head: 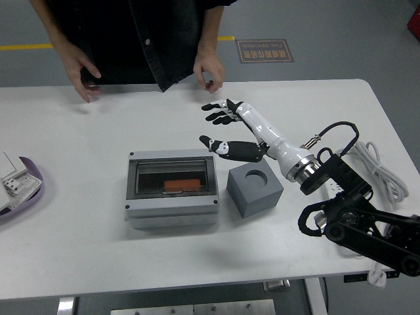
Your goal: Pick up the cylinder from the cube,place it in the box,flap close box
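A grey box (pixel 172 215) sits on the white table, its clear flap lying flat over the opening. Through the flap I see the orange cylinder (pixel 182 184) lying inside. To the box's right stands a grey cube (pixel 254 190) with an empty round hole in its top. My right hand (pixel 218 128), white with black fingers, hovers open above the table behind the cube, fingers spread and holding nothing. My left arm is out of view. A person stands at the far side, with both hands (pixel 209 69) raised off the table near its far edge.
A white power strip with its cable (pixel 375 169) lies at the right, partly behind my right arm. At the left edge a purple-rimmed tray (pixel 20 189) holds white switch parts.
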Robot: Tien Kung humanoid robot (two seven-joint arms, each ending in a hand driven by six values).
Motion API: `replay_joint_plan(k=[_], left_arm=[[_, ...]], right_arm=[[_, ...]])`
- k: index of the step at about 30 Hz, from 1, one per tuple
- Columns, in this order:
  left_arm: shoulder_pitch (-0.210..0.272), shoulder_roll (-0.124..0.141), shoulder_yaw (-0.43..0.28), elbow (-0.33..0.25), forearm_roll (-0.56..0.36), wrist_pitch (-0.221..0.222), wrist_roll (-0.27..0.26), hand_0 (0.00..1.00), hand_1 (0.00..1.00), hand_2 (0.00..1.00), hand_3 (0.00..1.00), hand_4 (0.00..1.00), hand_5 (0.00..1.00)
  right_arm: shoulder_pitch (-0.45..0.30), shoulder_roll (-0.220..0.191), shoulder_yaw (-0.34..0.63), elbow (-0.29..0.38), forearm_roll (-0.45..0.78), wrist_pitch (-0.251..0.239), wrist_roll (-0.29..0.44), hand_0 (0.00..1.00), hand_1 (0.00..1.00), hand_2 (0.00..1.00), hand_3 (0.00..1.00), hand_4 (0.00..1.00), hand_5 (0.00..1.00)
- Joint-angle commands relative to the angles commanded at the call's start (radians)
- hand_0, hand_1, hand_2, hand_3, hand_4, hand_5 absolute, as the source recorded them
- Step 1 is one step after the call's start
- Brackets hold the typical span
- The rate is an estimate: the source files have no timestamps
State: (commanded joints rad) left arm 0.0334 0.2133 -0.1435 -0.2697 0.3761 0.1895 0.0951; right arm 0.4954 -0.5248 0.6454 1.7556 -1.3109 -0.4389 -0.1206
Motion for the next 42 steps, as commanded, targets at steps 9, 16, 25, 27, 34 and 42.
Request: replay_joint_plan(k=[9, 16, 25, 27, 34, 42], left_arm=[[-0.009, -0.002, -0.01, -0.003, 0.034, -0.004, 0.004, 0.512, 0.561, 0.562, 0.606, 0.719, 0.168], [-0.027, 0.015, -0.006, -0.006, 0.047, -0.004, 0.0, 0.513, 0.561, 0.562, 0.606, 0.72, 0.166], [-0.033, 0.03, -0.023, -0.006, 0.076, -0.009, 0.01, 0.512, 0.56, 0.561, 0.606, 0.72, 0.167], [-0.035, 0.034, -0.026, -0.006, 0.081, -0.009, 0.012, 0.513, 0.56, 0.561, 0.606, 0.72, 0.171], [-0.033, 0.044, -0.035, -0.005, 0.094, -0.011, 0.016, 0.512, 0.56, 0.561, 0.606, 0.722, 0.172], [-0.032, 0.044, -0.037, -0.003, 0.093, -0.011, 0.016, 0.512, 0.56, 0.561, 0.606, 0.723, 0.173]], right_arm=[[-0.147, 0.04, 0.206, -0.102, 0.166, 0.014, 0.193, 0.687, 0.653, 0.669, 0.749, 0.759, 0.33], [-0.213, 0.037, 0.31, -0.104, 0.194, -0.018, 0.32, 0.697, 0.656, 0.666, 0.734, 0.747, 0.33], [-0.332, 0.025, 0.46, -0.098, 0.247, -0.045, 0.4, 0.698, 0.654, 0.655, 0.686, 0.742, 0.325], [-0.356, 0.027, 0.487, -0.099, 0.253, -0.049, 0.408, 0.7, 0.65, 0.643, 0.668, 0.739, 0.325], [-0.41, 0.03, 0.548, -0.097, 0.259, -0.056, 0.419, 0.701, 0.65, 0.645, 0.667, 0.738, 0.322], [-0.423, 0.036, 0.568, -0.096, 0.262, -0.059, 0.43, 0.705, 0.65, 0.646, 0.666, 0.738, 0.303]])
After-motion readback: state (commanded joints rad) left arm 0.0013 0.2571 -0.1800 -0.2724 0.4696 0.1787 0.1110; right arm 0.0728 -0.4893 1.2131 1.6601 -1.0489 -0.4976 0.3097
